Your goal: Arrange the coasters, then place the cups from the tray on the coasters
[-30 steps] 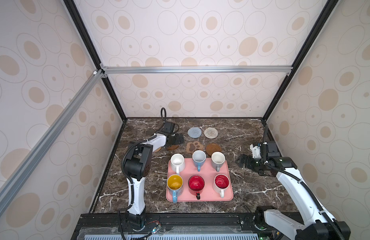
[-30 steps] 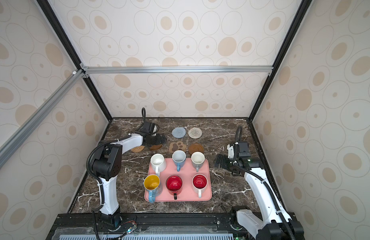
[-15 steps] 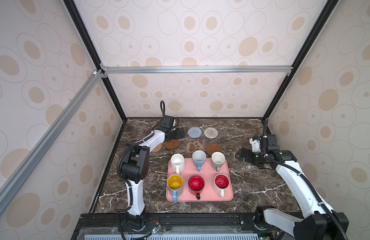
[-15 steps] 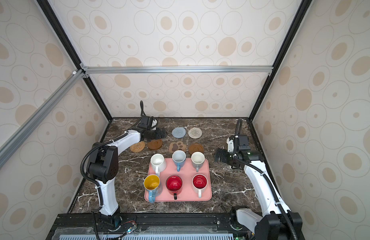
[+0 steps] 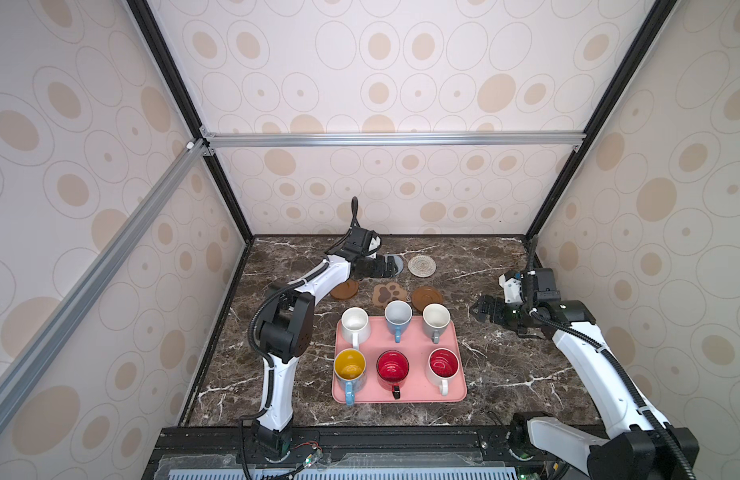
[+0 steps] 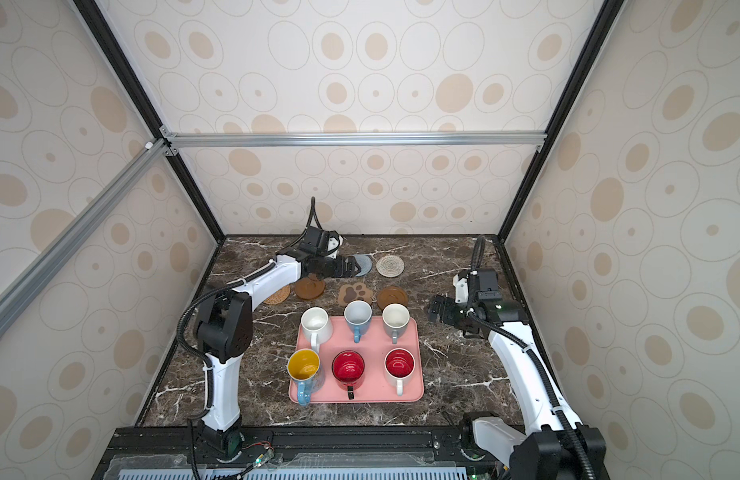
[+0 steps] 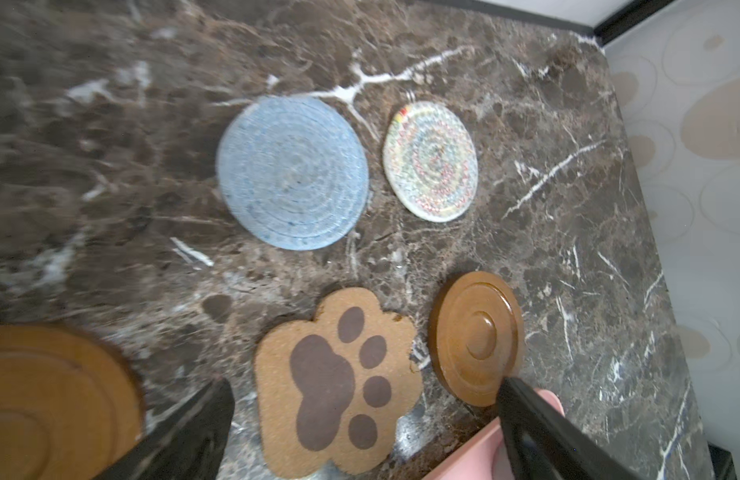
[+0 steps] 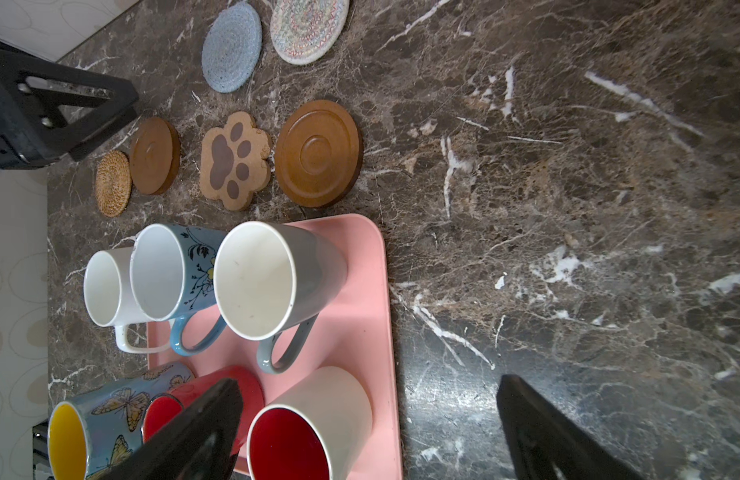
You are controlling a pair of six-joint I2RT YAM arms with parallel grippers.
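Six cups stand on the tray; six coasters lie beyond.

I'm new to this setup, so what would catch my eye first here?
The pink tray, front and centre, holds six mugs in two rows. Behind it lie flat coasters, the paw-shaped coaster most eye-catching. The open left gripper hangs near the blue-grey coaster at the back.

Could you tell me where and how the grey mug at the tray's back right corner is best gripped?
Probably the right side of its rim, from above, one finger inside and one outside. The grey mug stands upright, mouth open; its handle points toward the front, the light blue mug crowds its left, and the open right gripper is on that free side.
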